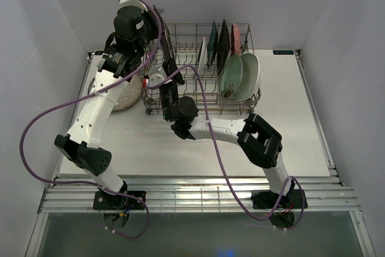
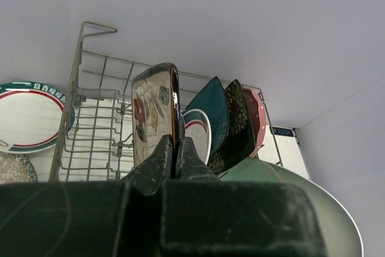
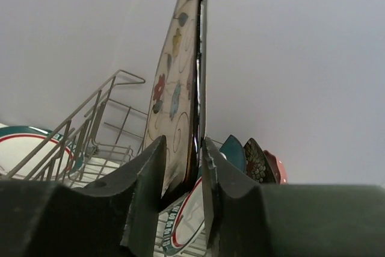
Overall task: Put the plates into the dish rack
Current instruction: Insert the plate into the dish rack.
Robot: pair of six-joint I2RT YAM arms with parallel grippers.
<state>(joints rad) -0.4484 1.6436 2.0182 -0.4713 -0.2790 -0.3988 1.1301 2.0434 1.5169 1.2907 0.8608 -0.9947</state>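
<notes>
Two grippers meet on the cream flowered square plate (image 2: 150, 112), which stands upright on edge above the left end of the dish rack (image 1: 180, 46). The left gripper (image 2: 175, 148) is clamped tight on one edge, while the right gripper (image 3: 183, 142) straddles the opposite edge with its jaws narrowed close to both faces; whether they press on it I cannot tell. Other plates (image 1: 231, 76) stand on edge in the right part of the rack, and a green-and-red-rimmed plate (image 2: 30, 115) and a speckled grey plate (image 1: 126, 97) lie on the table (image 1: 283, 136) just left of it.
</notes>
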